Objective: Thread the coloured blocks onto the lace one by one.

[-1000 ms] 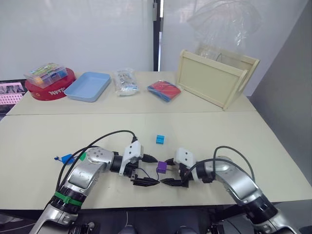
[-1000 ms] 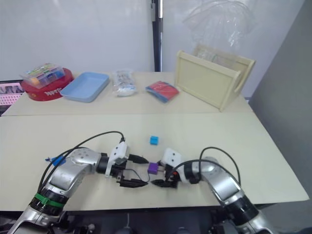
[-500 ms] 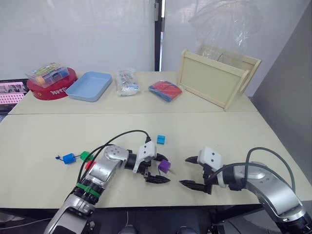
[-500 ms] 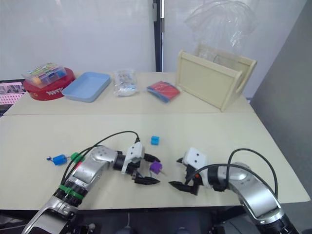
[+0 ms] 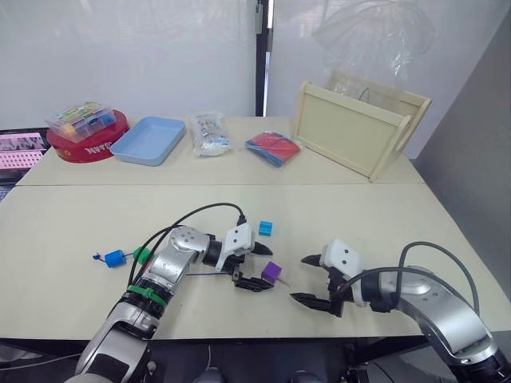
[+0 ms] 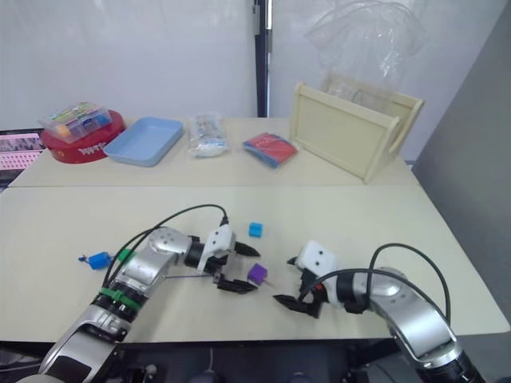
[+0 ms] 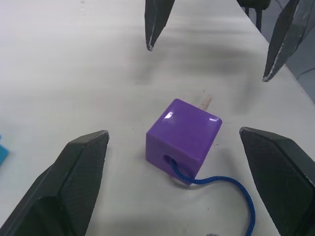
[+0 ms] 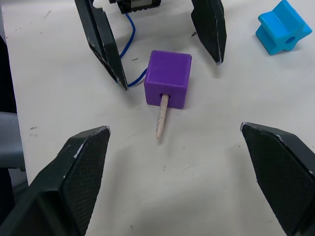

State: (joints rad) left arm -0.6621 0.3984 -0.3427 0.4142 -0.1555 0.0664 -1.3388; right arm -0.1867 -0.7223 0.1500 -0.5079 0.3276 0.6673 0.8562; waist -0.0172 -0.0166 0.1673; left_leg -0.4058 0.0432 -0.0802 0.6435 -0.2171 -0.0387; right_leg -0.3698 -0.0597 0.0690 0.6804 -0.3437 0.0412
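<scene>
Item: purple block, resting on the table near its front edge, about midway along it, between the two grippers and held by neither. The lace entered one face and its pale stiff tip stuck out of the opposite face, lying flat on the table.

Left gripper: fingers spread wide, straddling the block on the cord side, just beside it and not touching.

Right gripper: fingers likewise apart and empty, a little way off on the tip side.

Key relation: the tip's long axis ran from the block toward the right gripper, so the free end pointed at that arm; the dark-blue cord trailed back past the left gripper toward the table's left side. By this layout the right gripper seemed better placed to take the tip and draw the lace through, with the left steadying the block.

Other blocks: cyan block just behind the purple one, loose; blue block and green block together toward the left front part of the table, near the cord's far end. Whether these two were threaded could not be told.
</scene>
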